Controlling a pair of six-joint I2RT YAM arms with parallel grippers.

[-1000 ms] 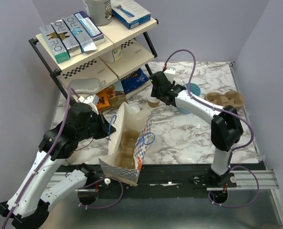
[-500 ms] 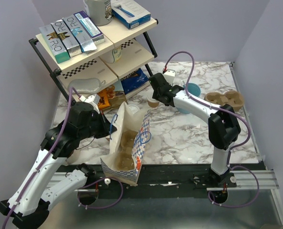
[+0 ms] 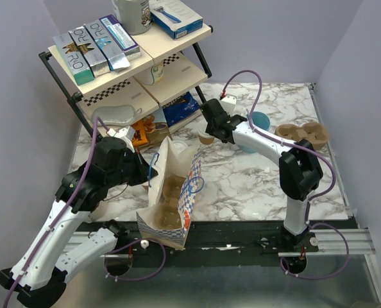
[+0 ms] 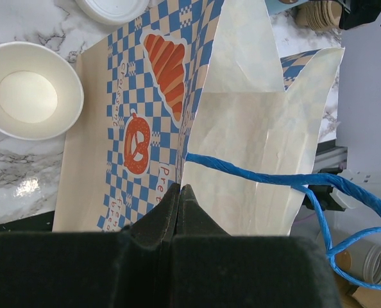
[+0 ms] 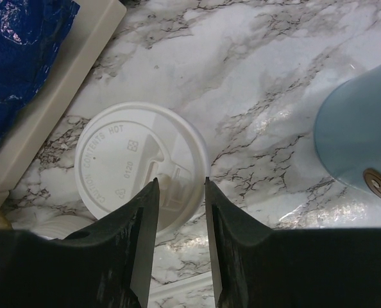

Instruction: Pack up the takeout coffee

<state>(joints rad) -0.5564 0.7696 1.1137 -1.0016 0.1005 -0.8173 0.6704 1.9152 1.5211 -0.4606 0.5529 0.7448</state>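
Note:
The takeout coffee (image 5: pixel 123 160), a tan cup with a white lid, stands on the marble table near the shelf foot; the top view shows its tan side (image 3: pixel 205 138). My right gripper (image 5: pixel 181 179) hangs just above it, open, its fingers narrower than the lid and over its right part; from above this gripper (image 3: pixel 210 131) hides the lid. My left gripper (image 4: pixel 179 187) is shut on the top edge of the blue-chequered paper bag (image 4: pixel 145 115). That bag (image 3: pixel 194 186) stands open at the front, a brown cup carrier (image 3: pixel 170 189) inside.
A lidless paper cup (image 4: pixel 30 96) with a white inside stands beside the bag's left side. The taller light-blue cup (image 5: pixel 364 128) is right of the coffee. A brown cup tray (image 3: pixel 303 133) lies at the right. The shelf rack (image 3: pixel 133 70) and a blue packet (image 5: pixel 17 58) crowd the left.
The right gripper's jaws have narrowed over the lid and it has edged slightly down. The left gripper still holds the bag, which has shifted a little.

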